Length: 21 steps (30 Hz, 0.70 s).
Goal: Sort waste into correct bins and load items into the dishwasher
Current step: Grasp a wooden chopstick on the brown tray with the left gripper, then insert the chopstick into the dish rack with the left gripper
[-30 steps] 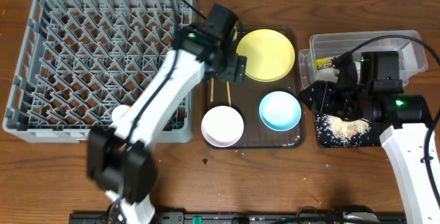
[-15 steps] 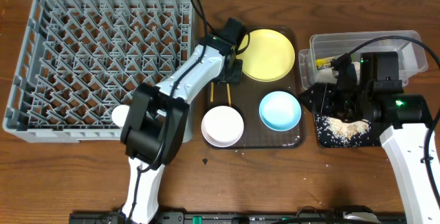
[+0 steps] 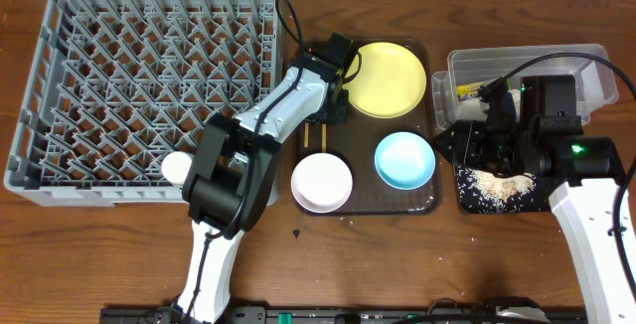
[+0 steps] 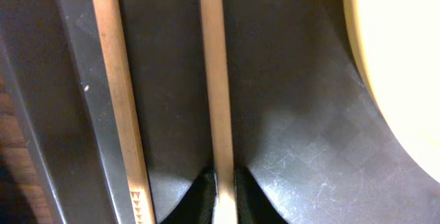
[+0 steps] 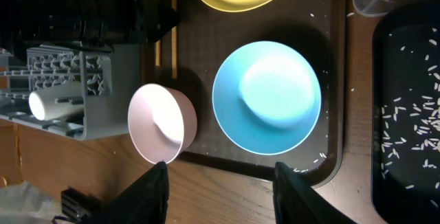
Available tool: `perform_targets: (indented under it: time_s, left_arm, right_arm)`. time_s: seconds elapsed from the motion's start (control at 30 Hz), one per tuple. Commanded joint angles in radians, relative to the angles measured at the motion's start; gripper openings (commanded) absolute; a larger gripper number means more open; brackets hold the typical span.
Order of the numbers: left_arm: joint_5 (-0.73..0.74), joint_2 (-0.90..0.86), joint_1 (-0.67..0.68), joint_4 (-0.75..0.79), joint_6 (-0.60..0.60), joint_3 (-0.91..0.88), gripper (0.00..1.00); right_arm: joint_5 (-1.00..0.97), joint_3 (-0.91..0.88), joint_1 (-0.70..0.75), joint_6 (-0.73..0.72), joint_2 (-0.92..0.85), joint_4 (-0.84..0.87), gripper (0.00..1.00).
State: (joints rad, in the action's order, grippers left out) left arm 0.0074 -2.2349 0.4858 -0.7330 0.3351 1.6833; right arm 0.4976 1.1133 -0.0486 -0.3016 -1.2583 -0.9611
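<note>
**Currently, one chopstick is gripped on the tray**

The two chopsticks [image 4: 113,80] are laid side by side along the left strip of the dark brown tray [image 3: 363,200], at the middle of the worktop. The chopstick [image 4: 214,80] nearer the yellow plate [image 3: 384,79] is pinched between the nearly closed fingers of the left gripper [image 4: 221,183]. The right gripper [image 5: 220,169] is about half open with nothing held, beside the black tray [image 5: 412,176] towards the right edge.
</note>
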Motion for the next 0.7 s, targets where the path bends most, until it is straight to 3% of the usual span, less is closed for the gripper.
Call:
perform_targets:
  time_s: [0.0, 0.23, 0.67]
  left_arm:
    - [-0.016, -0.034, -0.002, -0.013, 0.004, -0.01, 0.08]
    - [-0.016, 0.01, -0.012, -0.068, 0.003, 0.04, 0.08]
    - [-0.059, 0.303, -0.117, -0.363, -0.046, 0.12, 0.08]
  right_arm:
    - [0.0, 0.016, 0.008, 0.019, 0.011, -0.005, 0.45]
    - [0.0, 0.016, 0.008, 0.019, 0.011, -0.021, 0.42]
    - [0.0, 0.016, 0.008, 0.019, 0.011, -0.024, 0.42]
